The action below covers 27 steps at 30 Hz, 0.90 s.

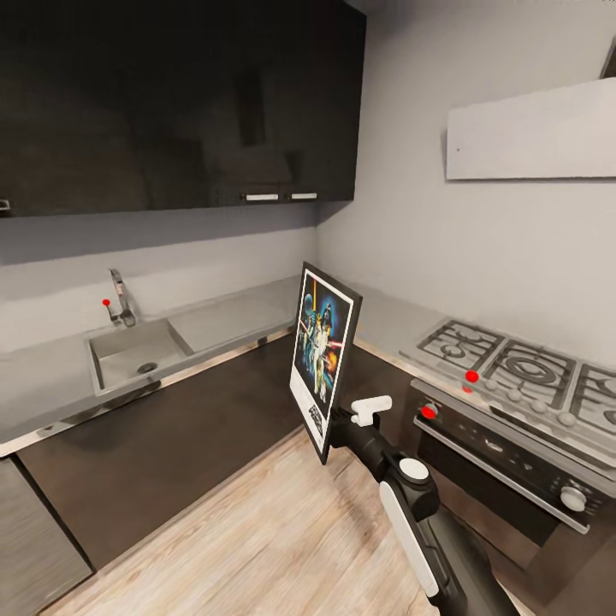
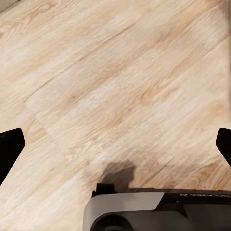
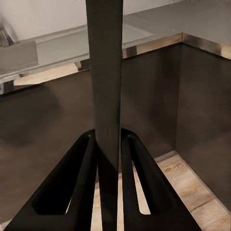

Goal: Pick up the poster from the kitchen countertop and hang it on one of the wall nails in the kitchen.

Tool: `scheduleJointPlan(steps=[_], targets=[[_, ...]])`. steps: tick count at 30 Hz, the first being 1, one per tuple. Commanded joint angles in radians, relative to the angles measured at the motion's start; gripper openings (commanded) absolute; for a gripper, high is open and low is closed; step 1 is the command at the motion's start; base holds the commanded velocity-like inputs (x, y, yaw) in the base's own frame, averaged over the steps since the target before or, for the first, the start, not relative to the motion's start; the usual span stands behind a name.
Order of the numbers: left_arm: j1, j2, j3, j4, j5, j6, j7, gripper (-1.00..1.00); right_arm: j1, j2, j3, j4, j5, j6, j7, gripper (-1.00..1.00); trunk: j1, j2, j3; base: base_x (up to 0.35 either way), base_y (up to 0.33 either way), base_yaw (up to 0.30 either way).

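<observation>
The Star Wars poster (image 1: 322,358) stands upright in the air in front of the corner of the kitchen countertop (image 1: 231,315), its black frame and white bottom strip plain in the head view. My right gripper (image 1: 332,423) is shut on the poster's lower edge; in the right wrist view the poster (image 3: 105,82) shows edge-on as a dark slab between the two black fingers (image 3: 79,178). The left gripper (image 2: 115,144) is open over bare wood floor, its fingertips (image 2: 9,147) far apart at the picture's sides. I see no wall nail.
A sink (image 1: 137,351) with a tap (image 1: 121,299) sits in the counter at left. A gas hob (image 1: 513,364) over an oven lies at right. Dark wall cabinets (image 1: 171,103) hang above, and a pale hood (image 1: 530,133) is on the right wall. Wood floor (image 1: 282,530) is below.
</observation>
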Motion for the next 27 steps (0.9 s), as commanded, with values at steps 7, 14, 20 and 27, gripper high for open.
scheduleJointPlan(steps=[7, 14, 20, 27], targets=[[0.000, -0.001, 0.003, -0.220, 0.009, 0.234, -0.016, 1.00, -0.001, 0.001, -0.002, -0.004, -0.008, 0.006, 0.004, -1.00, -0.027, 0.048, 0.021, 0.000, 0.000, 0.000], [0.000, 0.001, 0.008, -0.276, 0.006, 0.334, -0.153, 1.00, -0.001, -0.001, -0.002, -0.006, -0.008, 0.006, 0.004, -1.00, -0.053, 0.097, 0.043, 0.000, 0.000, 0.000], [0.000, 0.002, 0.013, -0.273, 0.006, 0.338, -0.165, 1.00, -0.001, -0.001, -0.002, -0.004, -0.008, 0.006, 0.004, -1.00, -0.076, 0.139, 0.061, 0.000, 0.000, 0.000], [0.000, 0.002, 0.013, -0.273, 0.006, 0.339, -0.166, 1.00, -0.001, 0.000, -0.002, -0.001, -0.008, 0.006, 0.003, -1.00, -0.103, 0.188, 0.083, 0.000, 0.000, 0.000]])
